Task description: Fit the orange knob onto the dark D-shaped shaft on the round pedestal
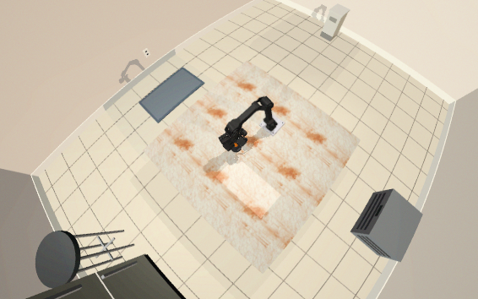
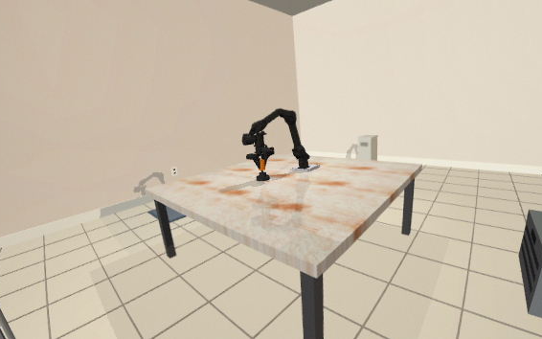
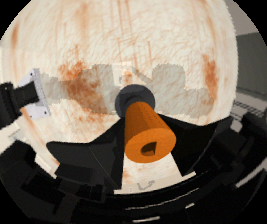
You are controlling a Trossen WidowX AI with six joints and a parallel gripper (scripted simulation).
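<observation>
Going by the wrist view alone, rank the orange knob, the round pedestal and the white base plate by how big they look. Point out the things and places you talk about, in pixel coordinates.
1. orange knob (image 1: 236, 144) (image 2: 262, 165) (image 3: 146, 132)
Unsure between these two: round pedestal (image 2: 262, 177) (image 3: 125, 95), white base plate (image 1: 279, 126) (image 2: 313, 169) (image 3: 42, 102).
</observation>
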